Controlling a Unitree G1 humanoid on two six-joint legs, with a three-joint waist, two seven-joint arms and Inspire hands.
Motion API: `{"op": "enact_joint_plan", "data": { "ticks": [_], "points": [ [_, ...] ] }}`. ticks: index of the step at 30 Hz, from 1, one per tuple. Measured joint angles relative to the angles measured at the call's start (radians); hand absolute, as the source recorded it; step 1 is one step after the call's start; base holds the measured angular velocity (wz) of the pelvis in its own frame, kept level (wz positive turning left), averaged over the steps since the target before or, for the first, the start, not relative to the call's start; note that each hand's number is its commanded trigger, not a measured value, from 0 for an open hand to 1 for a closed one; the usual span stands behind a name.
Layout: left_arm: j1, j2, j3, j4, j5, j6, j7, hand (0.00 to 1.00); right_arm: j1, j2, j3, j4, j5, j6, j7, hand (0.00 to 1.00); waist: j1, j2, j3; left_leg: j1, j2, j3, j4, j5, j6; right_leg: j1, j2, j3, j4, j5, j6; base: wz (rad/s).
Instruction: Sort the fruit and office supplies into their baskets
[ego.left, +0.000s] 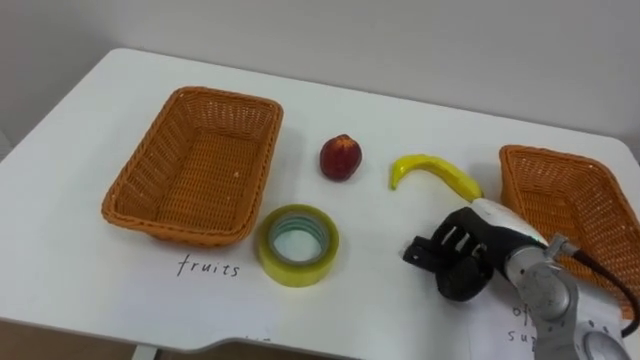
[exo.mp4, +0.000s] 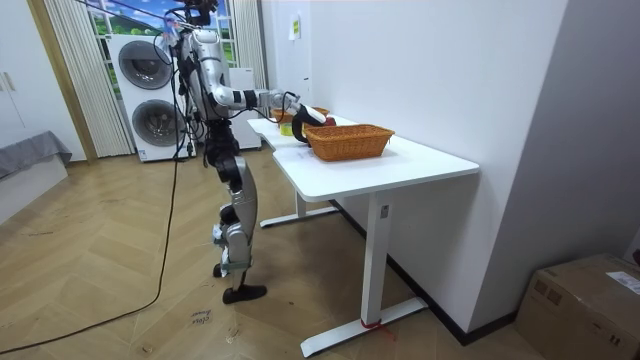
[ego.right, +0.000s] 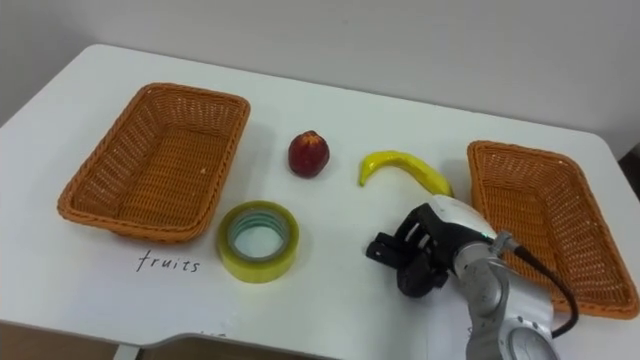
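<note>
A red peach (ego.left: 340, 157) and a yellow banana (ego.left: 435, 172) lie on the white table (ego.left: 90, 130) between two wicker baskets. The left basket (ego.left: 176, 226) holds nothing and has "fruits" handwritten in front of it. The right basket (ego.left: 522, 160) also holds nothing. A yellow roll of tape (ego.left: 296, 270) lies flat just right of the left basket's near corner. My right hand (ego.left: 470, 250) hovers low over the table just below the banana, left of the right basket. Its fingers are closing around a black object on the table.
The table's near edge runs just below the tape and the hand. A handwritten label (ego.left: 520, 325) lies partly under my right arm by the right basket. In the room view I stand at the table's long side, with washing machines (exo.mp4: 150, 95) behind me.
</note>
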Motion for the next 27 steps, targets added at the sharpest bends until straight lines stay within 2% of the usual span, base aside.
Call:
{"op": "enact_joint_plan", "data": {
  "ticks": [11,15,20,23,27],
  "points": [
    [0.011,0.0,0.0,0.02,-0.001,-0.002,0.025,0.0,0.012,0.001,-0.003,-0.003,0.016,-0.011,-0.005,1.0,-0.003,0.002,-0.0011,0.001,0.0,0.0,0.0,0.0,-0.001,0.001,0.0,0.0,0.0,0.0,-0.001,0.0],
    [0.011,-0.002,-0.002,0.019,-0.024,-0.01,0.039,0.0,0.011,0.0,-0.007,0.01,0.05,-0.03,-0.025,1.0,-0.007,0.002,-0.001,0.002,0.001,0.0,0.0,0.0,-0.001,0.001,0.001,0.002,0.0,0.001,-0.001,0.0],
    [0.017,-0.004,-0.024,0.015,-0.047,-0.027,0.056,0.0,0.013,0.001,-0.022,-0.005,0.092,-0.032,-0.029,1.0,-0.023,0.005,0.0005,0.0,0.0,-0.001,-0.001,0.0,-0.001,0.0,0.0,0.001,-0.001,0.001,-0.001,0.0],
    [0.023,-0.006,-0.039,0.019,-0.053,-0.029,0.056,0.0,0.018,0.0,-0.027,-0.025,0.159,-0.037,-0.017,1.0,-0.031,0.011,0.0023,0.001,0.0,0.003,-0.004,0.001,-0.001,-0.002,0.001,0.003,-0.001,0.001,-0.001,-0.01],
    [0.049,-0.01,-0.036,0.023,-0.052,-0.054,0.042,0.0,0.034,0.0,-0.042,-0.068,0.254,-0.058,0.003,1.0,-0.039,0.022,0.006,0.002,0.001,0.007,-0.008,0.001,0.0,-0.005,0.002,0.009,-0.003,0.001,-0.001,-0.03]
  ]
}}
